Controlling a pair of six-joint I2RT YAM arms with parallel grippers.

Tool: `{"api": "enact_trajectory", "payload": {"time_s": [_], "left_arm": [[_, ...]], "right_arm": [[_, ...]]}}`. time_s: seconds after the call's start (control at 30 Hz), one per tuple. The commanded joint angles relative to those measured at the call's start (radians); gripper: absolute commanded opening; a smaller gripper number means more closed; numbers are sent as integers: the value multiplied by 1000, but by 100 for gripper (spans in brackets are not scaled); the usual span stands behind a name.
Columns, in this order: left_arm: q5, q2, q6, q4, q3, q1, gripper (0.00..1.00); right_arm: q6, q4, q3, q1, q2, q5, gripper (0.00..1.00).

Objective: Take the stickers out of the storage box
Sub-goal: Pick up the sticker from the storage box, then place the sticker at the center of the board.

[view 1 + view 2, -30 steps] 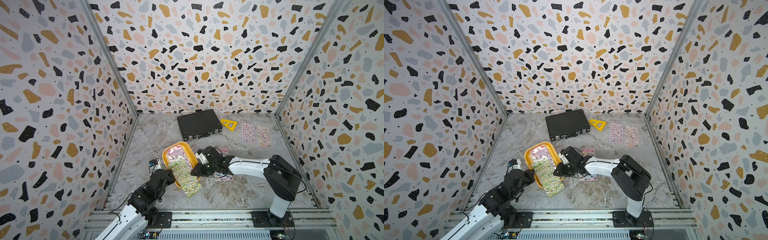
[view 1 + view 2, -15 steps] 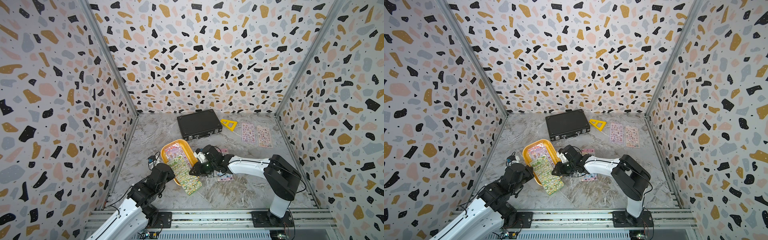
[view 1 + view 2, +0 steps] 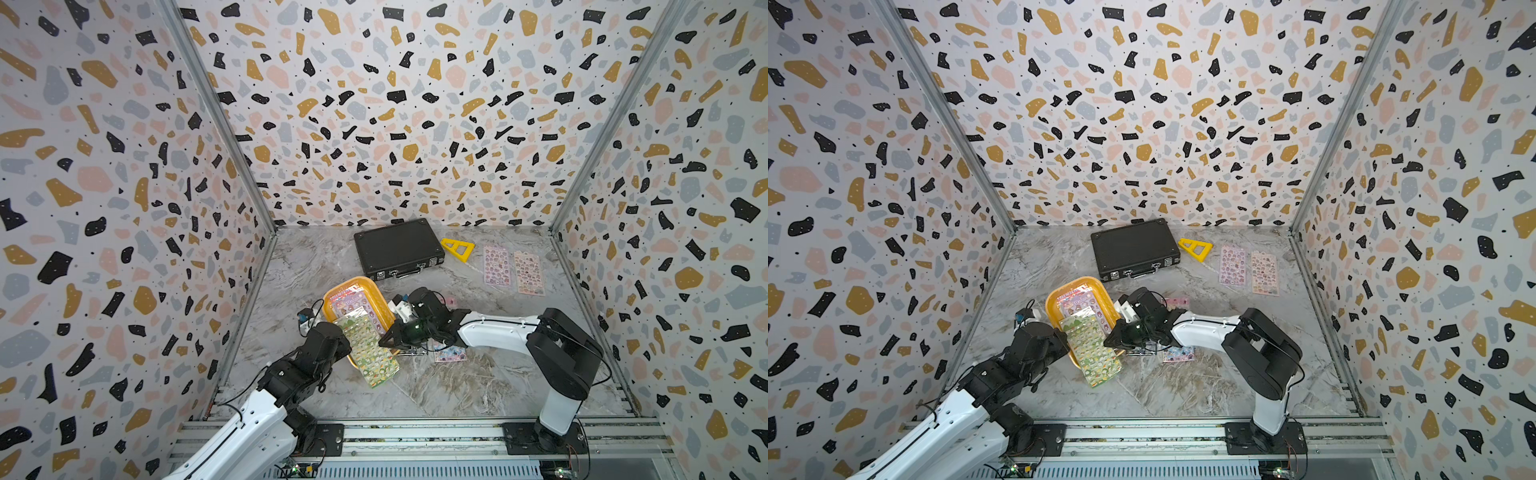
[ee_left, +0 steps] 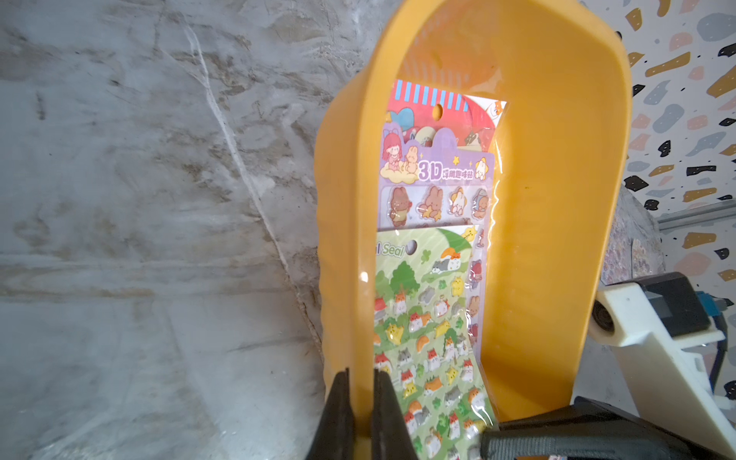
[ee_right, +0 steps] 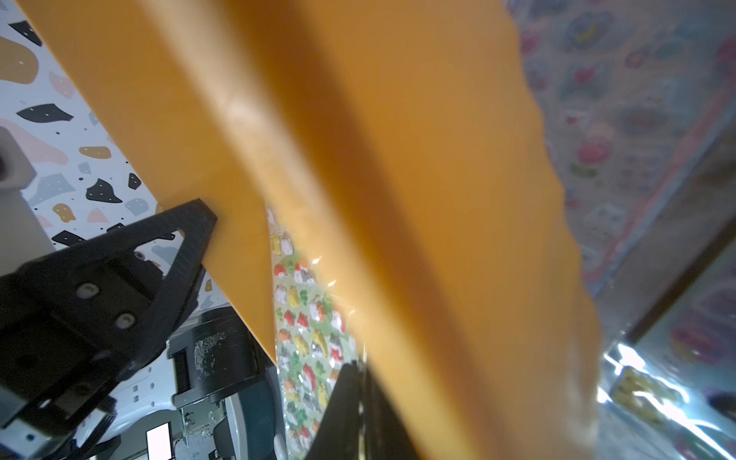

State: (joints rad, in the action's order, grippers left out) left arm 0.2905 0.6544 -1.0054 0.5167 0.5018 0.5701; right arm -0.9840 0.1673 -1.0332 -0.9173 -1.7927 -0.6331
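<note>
Right claw [image 3: 381, 343] is closing on one green sheet [image 3: 368, 351], of three I count in the one box [image 3: 353, 280] my left claw [image 4: 360, 378] clamps.

Three tall walls [image 3: 374, 104] papered in terrazzo pattern, with black, mustard, pink and grey flecks on white, enclose a grey marbled desk [image 3: 457, 386]. Aluminium posts [image 3: 222, 124] mark the corners. Lighting is even.

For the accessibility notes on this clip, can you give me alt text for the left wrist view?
The left gripper is clamped on the wall of the yellow-orange storage box. Inside, a green sticker sheet overlaps a purple sheet, with a red sheet under that; the grey marbled table lies beside the box.
</note>
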Motion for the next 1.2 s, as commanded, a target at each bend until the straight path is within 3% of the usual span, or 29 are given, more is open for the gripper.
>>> {"api": "enact_trajectory", "payload": {"time_s": [0.0,0.2,0.53,0.7,0.93,1.07,1.17], "left_arm": [[2,5,26,-84,65,-7,0],[41,4,47,-79,63,-7,0],[111,-25,22,-89,36,-13,0],[128,-58,19,-99,0,-14,0],[149,-156,31,-78,-36,-16,0],[154,-187,21,-69,-48,-15,0],[160,-191,21,-61,-45,-3,0]], "right_arm": [[-31,37,16,-2,15,-35,2],[-31,41,42,-1,71,-39,0],[70,16,148,1,289,-45,0],[55,13,232,67,440,-34,0],[158,-339,274,323,714,22,0],[285,-642,262,581,783,123,0],[319,-661,323,799,767,15,0]]}}
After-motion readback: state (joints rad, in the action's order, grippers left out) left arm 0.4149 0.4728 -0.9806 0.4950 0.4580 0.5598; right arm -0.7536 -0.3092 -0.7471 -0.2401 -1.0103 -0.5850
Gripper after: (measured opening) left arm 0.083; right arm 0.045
